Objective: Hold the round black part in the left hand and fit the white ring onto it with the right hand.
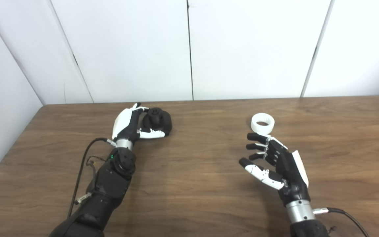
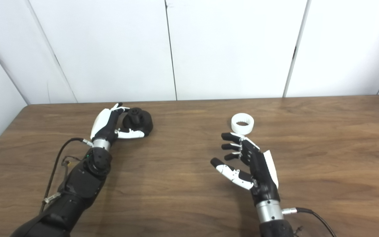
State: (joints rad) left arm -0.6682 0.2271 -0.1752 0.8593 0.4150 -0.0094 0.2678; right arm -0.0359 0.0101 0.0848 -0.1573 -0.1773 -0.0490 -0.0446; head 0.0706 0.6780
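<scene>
My left hand reaches out to the far left part of the wooden table, and it is wrapped around the round black part. My thumb lies along the near side of the part, and my fingers curl over its far left edge. The part sits low on the tabletop, a knob-like boss showing on its top; I cannot tell whether it is lifted clear of the wood or resting on it. A black cable loops out from my left wrist and runs down along the forearm toward the near edge.

My right hand is on the right side of the table, nearer to me than the left one, palm turned toward the left. Its fingers are spread apart and a little bent, and the thumb is stretched out to the left; it grasps nothing. The white ring lies flat on the table just beyond those fingertips, hole upward, close to them but apart from them. It is well apart from the black part, which is far over to its left.

White wall panels stand behind the far edge of the table.
</scene>
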